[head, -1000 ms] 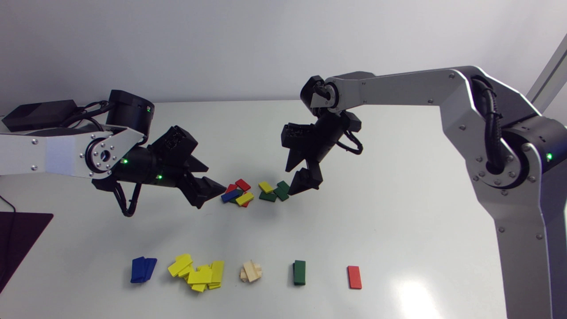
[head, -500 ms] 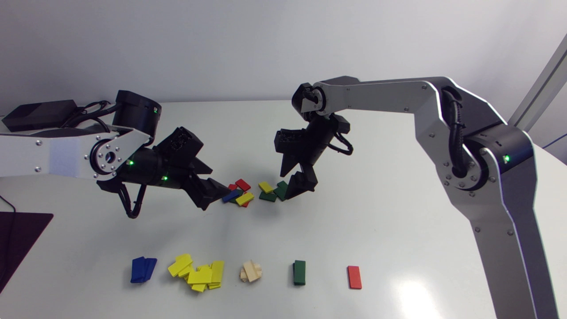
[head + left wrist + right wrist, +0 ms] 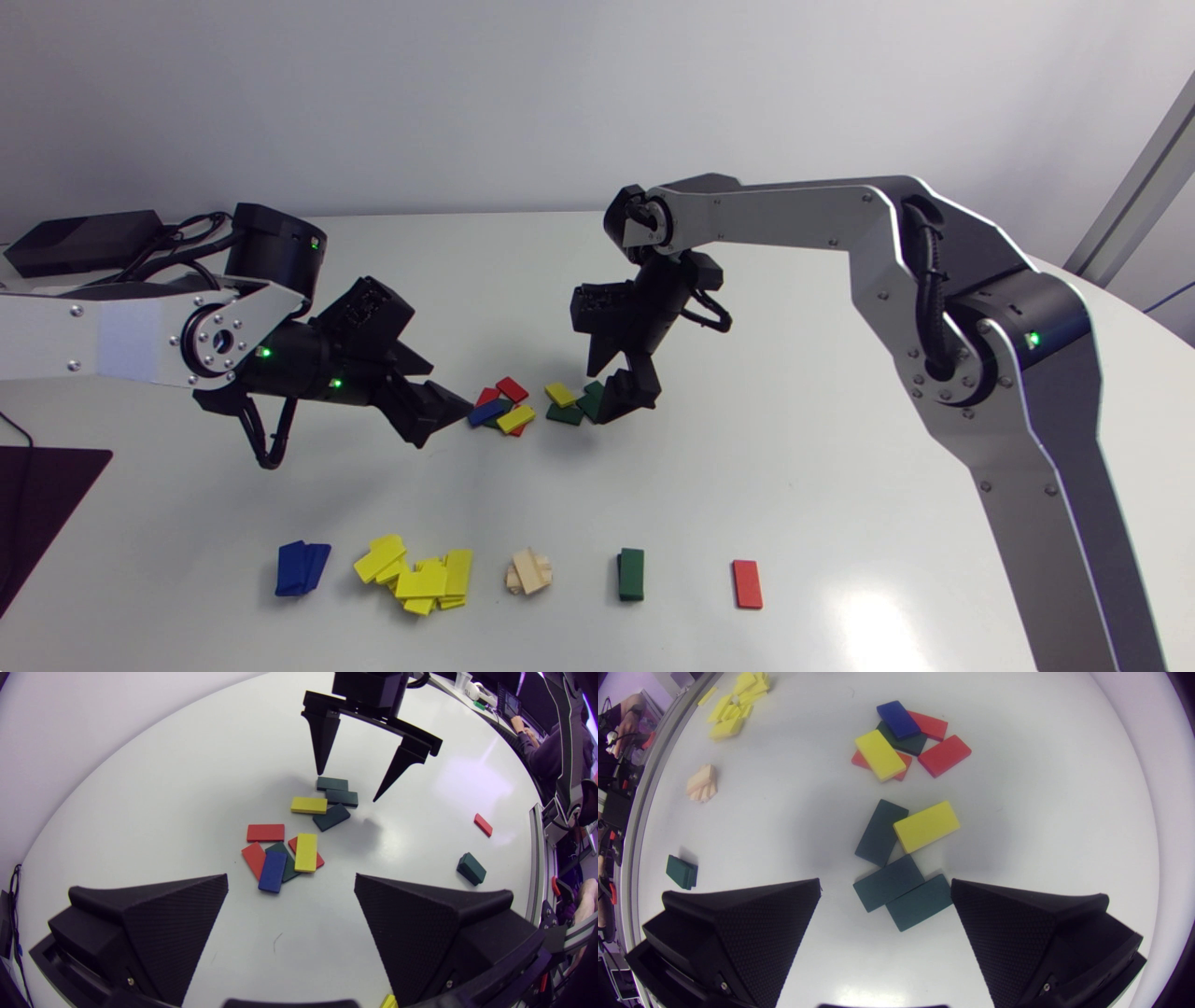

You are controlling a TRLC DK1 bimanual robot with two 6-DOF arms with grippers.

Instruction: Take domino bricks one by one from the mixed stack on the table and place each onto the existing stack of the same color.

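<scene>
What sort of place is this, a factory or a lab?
Most likely a robotics lab: a left arm and right arm hang over a plain white table with a mixed pile of coloured bricks and one-colour stacks like the green stack.

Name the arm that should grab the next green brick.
Right. The right arm has its open jaws poised over the green bricks; the left arm sits short of the blue brick, jaws open too.
</scene>
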